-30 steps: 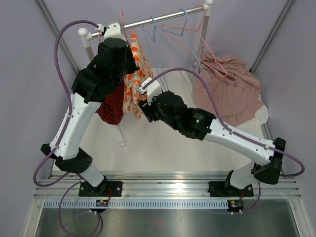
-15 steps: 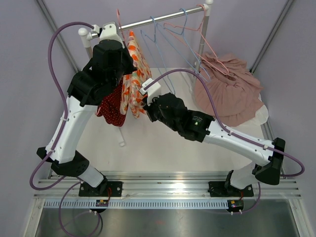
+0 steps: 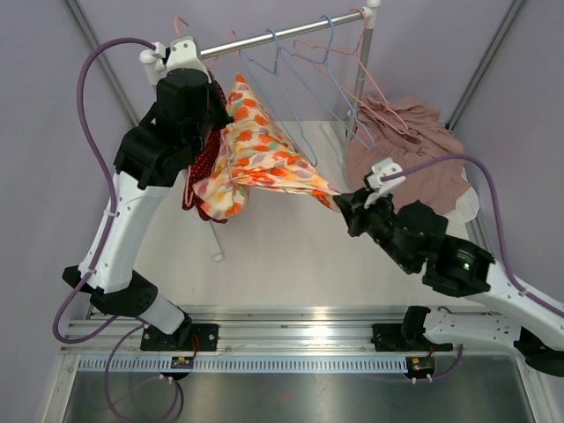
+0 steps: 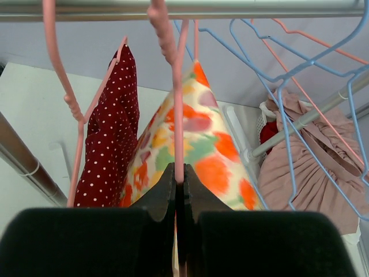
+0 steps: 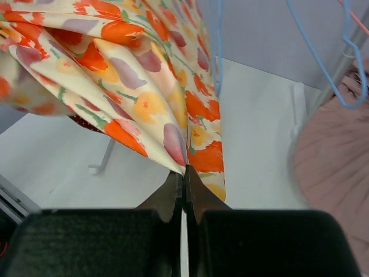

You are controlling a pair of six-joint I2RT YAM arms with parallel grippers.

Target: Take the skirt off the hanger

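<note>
Across the upper part of the top view runs the clothes rail. Below it the floral skirt fans from upper left toward centre right, drawn taut to a point. A pink garment heap lies at the right of that frame, and a red dotted garment hangs just beside the skirt at the left of the left wrist view. The skirt's top is on the pink hanger, whose hook sits up by the rail. Your left gripper has its jaws pressed together on that hanger's wire, at the centre of its view. Your right gripper pinches the skirt's hem at lower centre of the right wrist view. The step in hand looks like the pull-off itself, with one arm anchoring and the other stretching. Your next move likely calls for a steady draw away from the rail, a firm hanger grip, and care that the cloth does not snag the blue hangers near it.
</note>
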